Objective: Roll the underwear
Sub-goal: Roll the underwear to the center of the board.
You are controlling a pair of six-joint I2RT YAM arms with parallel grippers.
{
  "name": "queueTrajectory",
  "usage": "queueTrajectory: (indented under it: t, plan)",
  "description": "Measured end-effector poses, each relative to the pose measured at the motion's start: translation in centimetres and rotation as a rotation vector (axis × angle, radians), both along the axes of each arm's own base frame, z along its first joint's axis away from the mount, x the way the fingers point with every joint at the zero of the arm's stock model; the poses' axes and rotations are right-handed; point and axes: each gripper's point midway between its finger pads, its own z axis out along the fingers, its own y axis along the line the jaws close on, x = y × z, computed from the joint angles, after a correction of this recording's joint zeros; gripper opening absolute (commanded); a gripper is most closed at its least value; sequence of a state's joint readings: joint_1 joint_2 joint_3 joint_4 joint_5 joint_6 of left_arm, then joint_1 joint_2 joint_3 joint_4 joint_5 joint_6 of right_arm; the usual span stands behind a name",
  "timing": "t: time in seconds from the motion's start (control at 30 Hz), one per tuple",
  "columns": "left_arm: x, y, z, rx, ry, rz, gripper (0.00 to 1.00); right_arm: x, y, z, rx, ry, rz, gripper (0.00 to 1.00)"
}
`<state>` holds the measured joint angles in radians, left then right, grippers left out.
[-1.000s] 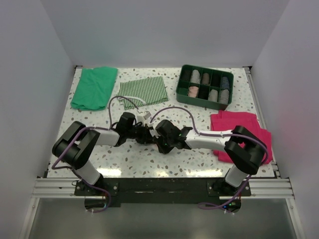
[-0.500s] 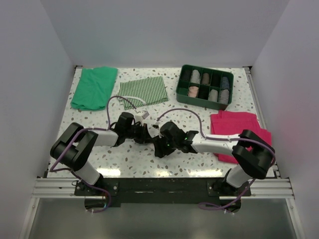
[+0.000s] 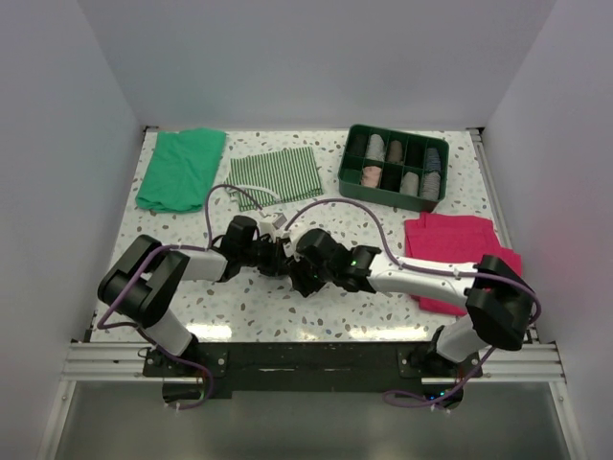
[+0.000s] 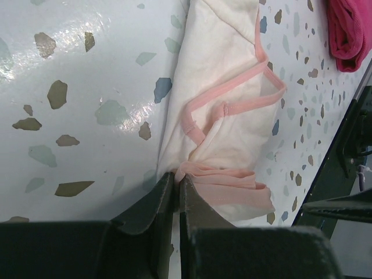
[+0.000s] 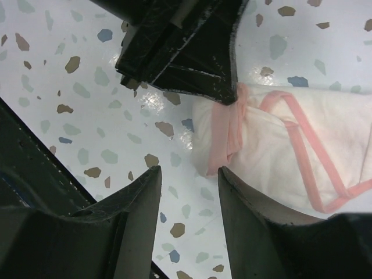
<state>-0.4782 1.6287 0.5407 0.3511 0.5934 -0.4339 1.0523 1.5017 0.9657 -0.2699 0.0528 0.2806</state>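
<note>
The underwear (image 4: 226, 104) is a thin pale pink garment with darker pink edging, lying bunched on the speckled table. My left gripper (image 4: 176, 177) is shut on its gathered pink edge. In the right wrist view the underwear (image 5: 290, 151) lies to the right, and the left gripper's black fingers (image 5: 192, 64) pinch its edge from above. My right gripper (image 5: 189, 174) is open and empty, its jaws just beside the garment's near end. In the top view both grippers (image 3: 287, 261) meet at the table's middle and hide the underwear.
A green compartment box (image 3: 395, 167) holding several rolls stands at the back right. A green cloth (image 3: 180, 169) and a green-and-white striped cloth (image 3: 276, 175) lie at the back left. A magenta cloth (image 3: 456, 251) lies at the right, also in the left wrist view (image 4: 349, 29).
My right arm has shifted left toward the left gripper, its wrist turning. The left arm has stayed almost still.
</note>
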Motion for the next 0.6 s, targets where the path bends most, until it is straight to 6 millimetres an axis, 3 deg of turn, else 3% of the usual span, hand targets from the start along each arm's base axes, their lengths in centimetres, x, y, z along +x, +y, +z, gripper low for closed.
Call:
queueTrajectory:
  t: [0.2, 0.6]
  plan:
    - [0.0, 0.0, 0.0, 0.000, 0.001, -0.001, 0.05, -0.2, 1.0, -2.2, -0.084, -0.010, 0.055, 0.47]
    - [0.0, 0.0, 0.0, -0.001, 0.001, -0.001, 0.05, 0.6, -0.3, -6.3, -0.234, -0.025, 0.064, 0.48]
